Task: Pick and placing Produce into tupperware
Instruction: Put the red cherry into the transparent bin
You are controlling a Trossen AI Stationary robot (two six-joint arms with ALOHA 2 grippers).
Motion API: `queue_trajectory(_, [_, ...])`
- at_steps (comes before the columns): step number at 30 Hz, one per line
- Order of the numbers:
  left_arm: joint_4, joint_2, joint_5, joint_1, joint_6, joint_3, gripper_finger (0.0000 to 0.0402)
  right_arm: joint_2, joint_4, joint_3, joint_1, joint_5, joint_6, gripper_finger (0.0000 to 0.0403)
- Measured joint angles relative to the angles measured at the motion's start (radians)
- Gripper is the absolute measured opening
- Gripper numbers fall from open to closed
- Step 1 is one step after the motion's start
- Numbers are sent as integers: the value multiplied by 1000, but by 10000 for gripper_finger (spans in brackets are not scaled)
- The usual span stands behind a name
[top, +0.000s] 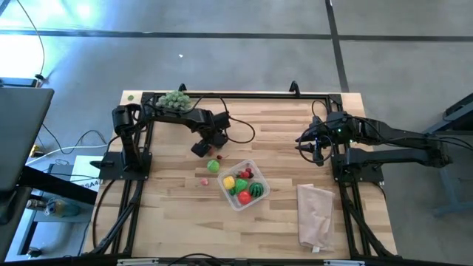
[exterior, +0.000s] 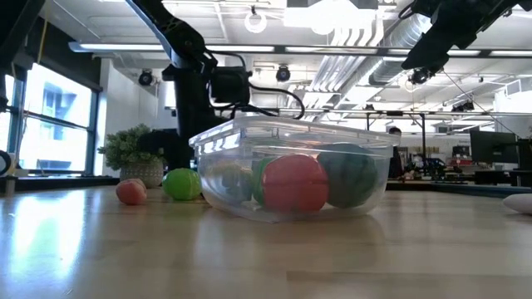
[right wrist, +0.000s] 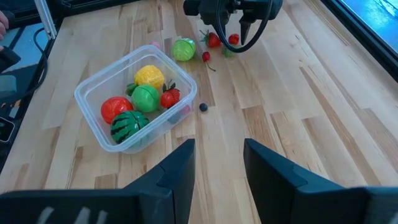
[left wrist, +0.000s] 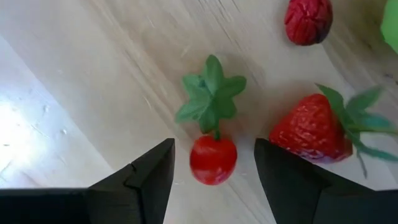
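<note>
**Listener:** Where does the produce sit, and the tupperware?

**Operator:** I see the tupperware (top: 242, 185), a clear, squarish tub with rounded corners, near the middle of the wooden table (top: 281, 137). Inside it are a yellow fruit (right wrist: 149, 76), a green ball (right wrist: 145, 98), a red ball (right wrist: 115, 109), a striped watermelon ball (right wrist: 127, 124) and a small strawberry (right wrist: 170, 96). Outside, just beside the tub's far corner, lies a light green ball (top: 213, 165), with a few small red pieces near it.

**Listener:** And your grippers?

**Operator:** My left gripper (left wrist: 214, 171) hangs over those loose pieces, jaws apart and empty, straddling a glossy red cherry tomato (left wrist: 212, 158) with a green star-shaped leaf top. A dimpled strawberry (left wrist: 313, 129) lies just beside it and a wrinkled dark red berry (left wrist: 308, 20) farther off. My right gripper (right wrist: 219, 163) waits on the table's right side, fingers parted, holding nothing.

**Listener:** How would you take the tomato?

**Operator:** I'd judge it smooth, round and apt to roll, so I would descend centred, close on the body below the leaves, and keep clear of the strawberry.
</note>
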Motion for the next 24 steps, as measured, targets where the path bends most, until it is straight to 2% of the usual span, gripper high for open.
queue_trajectory(19, [-1,0,0,0,-26,0,209,0,0,0,0,0,0,129])
queue_trajectory(24, [-2,0,0,0,-28,0,184,0,0,0,0,0,0,129])
